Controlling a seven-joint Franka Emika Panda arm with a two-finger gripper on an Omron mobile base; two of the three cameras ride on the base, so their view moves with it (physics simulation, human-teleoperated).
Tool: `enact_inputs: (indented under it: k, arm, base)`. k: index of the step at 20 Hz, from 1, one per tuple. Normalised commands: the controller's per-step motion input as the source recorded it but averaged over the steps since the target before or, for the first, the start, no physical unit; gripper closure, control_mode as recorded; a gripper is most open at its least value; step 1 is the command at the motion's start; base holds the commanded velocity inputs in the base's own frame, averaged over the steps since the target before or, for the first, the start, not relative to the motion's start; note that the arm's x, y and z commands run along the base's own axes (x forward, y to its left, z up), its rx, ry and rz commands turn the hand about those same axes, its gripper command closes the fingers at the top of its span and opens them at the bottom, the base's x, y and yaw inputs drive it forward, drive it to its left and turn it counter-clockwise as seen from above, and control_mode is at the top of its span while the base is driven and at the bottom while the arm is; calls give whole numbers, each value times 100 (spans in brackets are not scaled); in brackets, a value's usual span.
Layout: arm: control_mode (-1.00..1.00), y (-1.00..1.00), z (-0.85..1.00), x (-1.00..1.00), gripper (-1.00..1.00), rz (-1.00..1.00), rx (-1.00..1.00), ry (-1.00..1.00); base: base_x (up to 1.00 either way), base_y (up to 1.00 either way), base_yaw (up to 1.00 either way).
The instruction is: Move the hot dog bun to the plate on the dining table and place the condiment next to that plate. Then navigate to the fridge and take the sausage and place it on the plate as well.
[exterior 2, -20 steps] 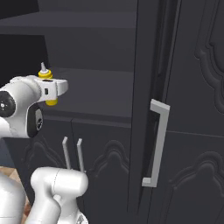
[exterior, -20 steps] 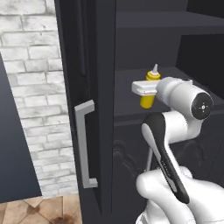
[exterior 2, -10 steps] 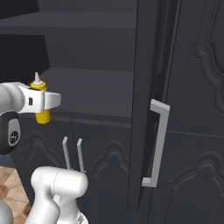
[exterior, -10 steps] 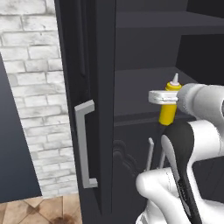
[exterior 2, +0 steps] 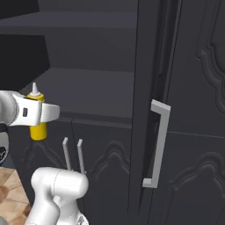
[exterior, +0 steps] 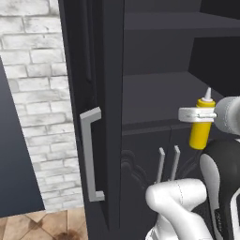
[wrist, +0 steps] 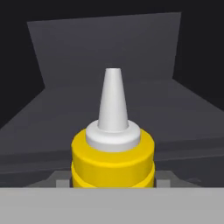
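Left base view shows our tool (exterior: 199,114) clamped on the condiment (exterior: 201,127), now swung clear of the dark shelf (exterior: 154,96) (upright), ready for carrying to the dining table.

A dark shelf (exterior: 159,91) sits inside a black cabinet (the open part, with no door in front of it). It is flat and grey-black. Nothing lies on it that can be seen. Another shelf (exterior: 178,21) runs above it, near 12 o'clock in the left base view. In the right base view the lower shelf (exterior 2: 88,90) spreads out at about 10 o'clock. A brown tile floor (exterior: 47,227) shows at 7 o'clock, under the cabinet.
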Motion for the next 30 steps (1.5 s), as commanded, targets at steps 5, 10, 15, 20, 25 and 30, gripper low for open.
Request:
enact_inputs:
  k: [5,10,15,20,25,30]
  arm:
    - [100,6,-6,0,100,2,-1,4]
    - [100,0,0,0,100,0,0,0]
    - [100,0,0,0,100,0,0,0]
    - [100,0,0,0,100,0,0,0]
    - [100,0,0,0,100,0,0,0]
    - [100,0,0,0,100,0,0,0]
  base:
    - [-15,36,3]
    - [-42,38,-12]
    - [-50,3,-42]
    - [-49,-5,-58]
    - [-54,-9,-72]
    - [-41,-35,-70]
